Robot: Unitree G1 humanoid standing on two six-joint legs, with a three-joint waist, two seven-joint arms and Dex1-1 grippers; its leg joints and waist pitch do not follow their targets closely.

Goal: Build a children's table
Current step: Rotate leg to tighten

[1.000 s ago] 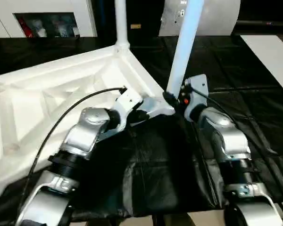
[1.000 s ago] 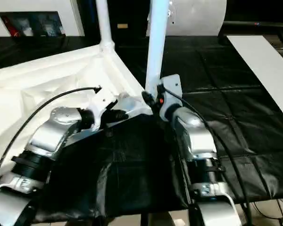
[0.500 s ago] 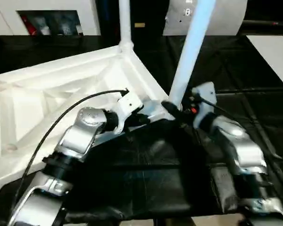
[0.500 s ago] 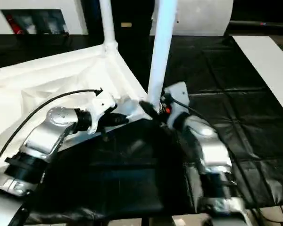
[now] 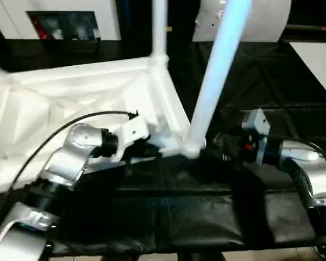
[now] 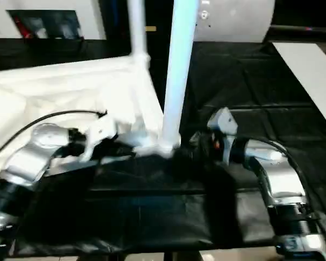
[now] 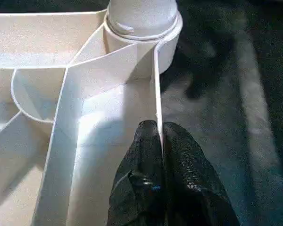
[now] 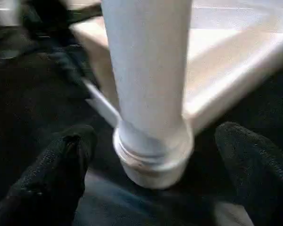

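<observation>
Right gripper [image 8: 151, 174] has let go of the near leg [image 5: 214, 87] and backed off, fingers spread; leg stands seated in its socket. Left gripper [image 7: 159, 141] stays clamped on the tabletop [image 5: 70, 103] rim on the worktable [image 5: 271, 125].

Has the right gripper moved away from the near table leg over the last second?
Yes. The right gripper was against the near leg at its base; now it sits back to the robot's right, fingers open and clear of that leg.
</observation>
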